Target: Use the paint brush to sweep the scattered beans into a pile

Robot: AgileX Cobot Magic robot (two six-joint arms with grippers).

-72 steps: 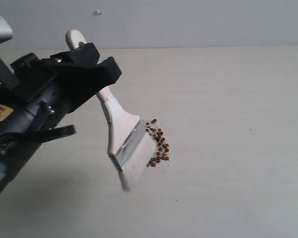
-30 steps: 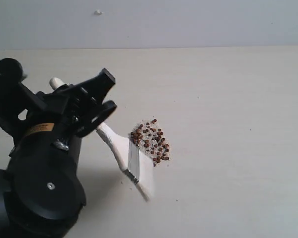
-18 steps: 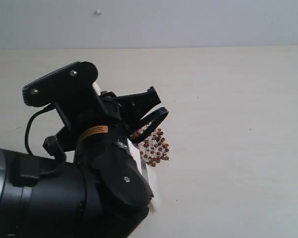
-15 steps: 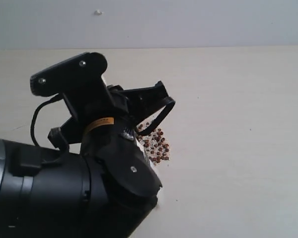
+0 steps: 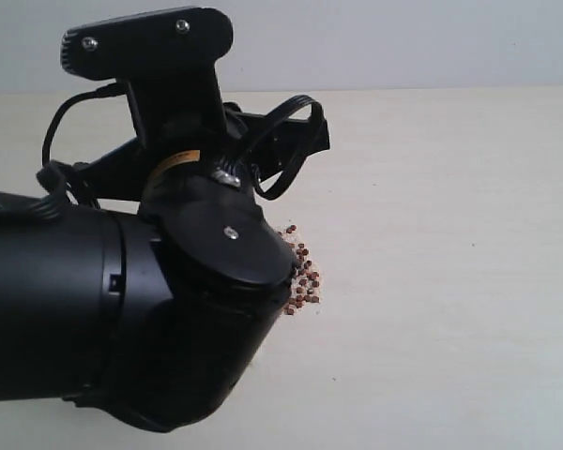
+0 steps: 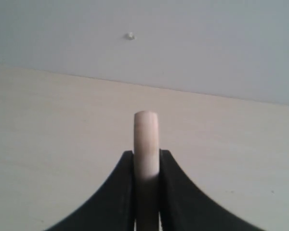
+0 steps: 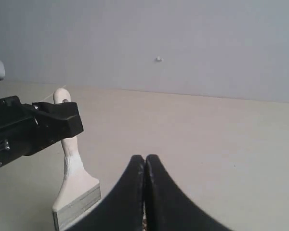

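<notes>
Near-left: left arm (image 5: 122,309) fills much of the left half of the exterior view, with black housing and a looped cable (image 5: 296,141) on top. It hides the paint brush (image 7: 73,185) in that view.

Left gripper (image 6: 147,155): clamped on the brush handle, black fingers (image 6: 123,187) pressed to either side. The rounded handle end sticks out past the tips.

Right gripper (image 7: 145,160): closed, fingers touching each other, nothing between them. It is apart from the brush.

Brush attitude, from the right wrist view: long axis steep, close to upright with a slight lean. Handle end with its hole is up, silver ferrule (image 7: 77,206) down toward the table. Broad face is toward that camera. Bristles are cut off by the frame edge, so I can't tell if they touch the table.

Beans (image 5: 302,277): reddish-brown, bunched in one tight cluster mid-table, right at the right edge of the left arm. The cluster's left part is hidden behind the arm.

Table (image 5: 450,281): pale beige wood grain, matte, a few tiny dark specks.

Far: plain grey-white wall (image 5: 403,42) meets the table's far edge, with one small white speck (image 6: 130,35) on it.
</notes>
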